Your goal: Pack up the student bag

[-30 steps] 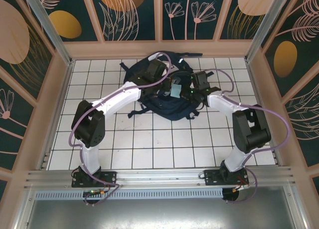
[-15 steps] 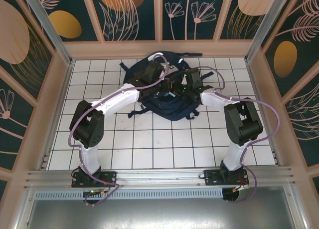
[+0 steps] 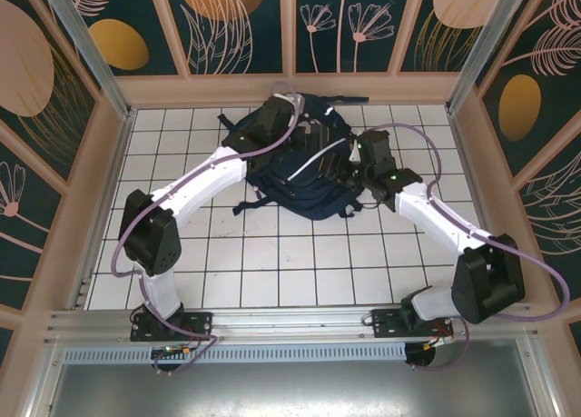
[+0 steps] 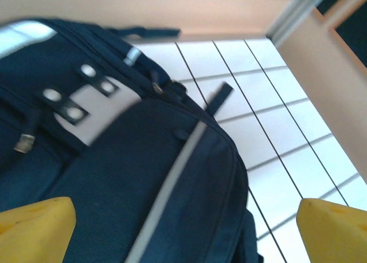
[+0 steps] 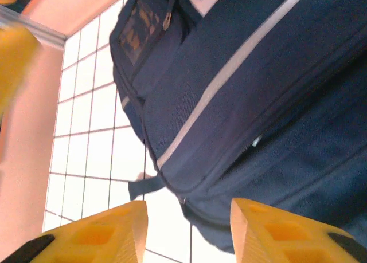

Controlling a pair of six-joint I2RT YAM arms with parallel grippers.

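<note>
Looking down from above, we find the student bag [image 3: 304, 176] lying flat at the far middle of the white-tiled table [image 3: 272, 263], close to the wooden back wall [image 3: 290, 88]. Both arms reach forward and meet over it, the left one from the left side, the right one from the right.

We see the left gripper [image 4: 183, 231] hanging above the bag's navy fabric with its jaws spread wide. Its two yellow fingers [image 4: 37, 228] sit at opposite bottom corners of the left wrist view, and nothing is caught between them. Beneath it we make out a grey patch [image 4: 92, 114] with pale round spots, blurred. A white reflective stripe [image 4: 172, 183] runs diagonally down the front panel, and a dark strap [image 4: 218, 97] lies out on the tiles toward the wall.

We see the right gripper [image 5: 186, 228] by the bag's right side, its jaws parted with a clear gap. They hold nothing, and through the gap we see the bag's seam and bare tile. In the right wrist view the same stripe crosses the fabric, and a short strap end [image 5: 143, 185] pokes out from the bag's rim onto the table. Whether either gripper touches the fabric we cannot tell.
</note>
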